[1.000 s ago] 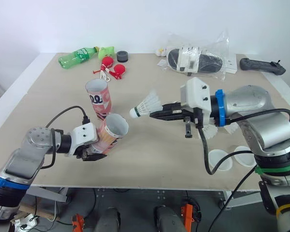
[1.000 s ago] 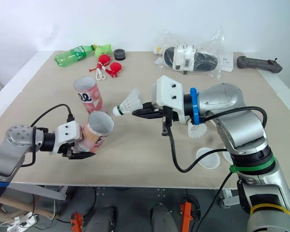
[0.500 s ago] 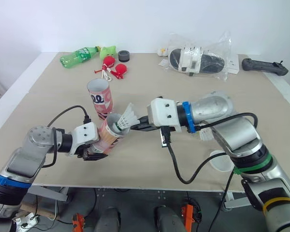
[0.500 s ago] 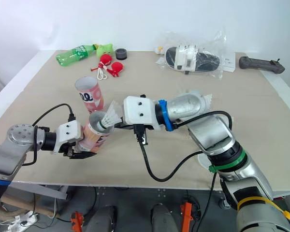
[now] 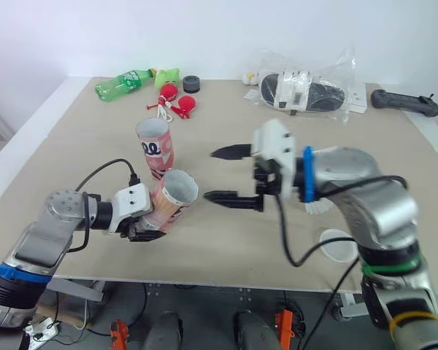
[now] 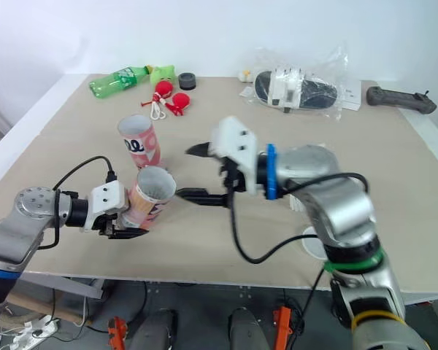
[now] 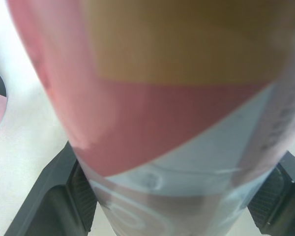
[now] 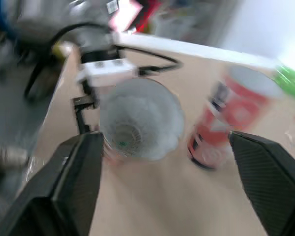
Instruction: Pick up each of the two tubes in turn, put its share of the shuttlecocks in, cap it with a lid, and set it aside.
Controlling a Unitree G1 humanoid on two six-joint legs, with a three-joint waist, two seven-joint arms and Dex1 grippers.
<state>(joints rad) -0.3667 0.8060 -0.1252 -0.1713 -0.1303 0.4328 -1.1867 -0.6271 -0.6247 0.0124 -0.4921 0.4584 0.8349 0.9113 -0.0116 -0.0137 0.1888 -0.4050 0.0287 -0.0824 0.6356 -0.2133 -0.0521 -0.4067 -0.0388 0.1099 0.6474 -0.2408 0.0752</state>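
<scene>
Tilted tube (image 5: 169, 200), print unreadable, is clamped at its base by the left gripper (image 5: 143, 232). An upright tube (image 5: 155, 148) stands just behind. The right gripper (image 5: 210, 175) gapes wide, empty, near the tilted mouth. Its wrist view shows a shuttlecock (image 8: 137, 124) inside.

Silver-grey arms (image 5: 369, 191), white wrist blocks (image 5: 272, 146), black cables (image 5: 290, 244), blue ring (image 5: 306, 175), black left claw (image 5: 144, 231) and right claw (image 5: 210, 174)

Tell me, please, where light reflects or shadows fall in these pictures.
Left eye view: the plastic bag shows bright glints; soft, even light lies over the table. Left wrist view: the held tube carries no hard shadow.
</scene>
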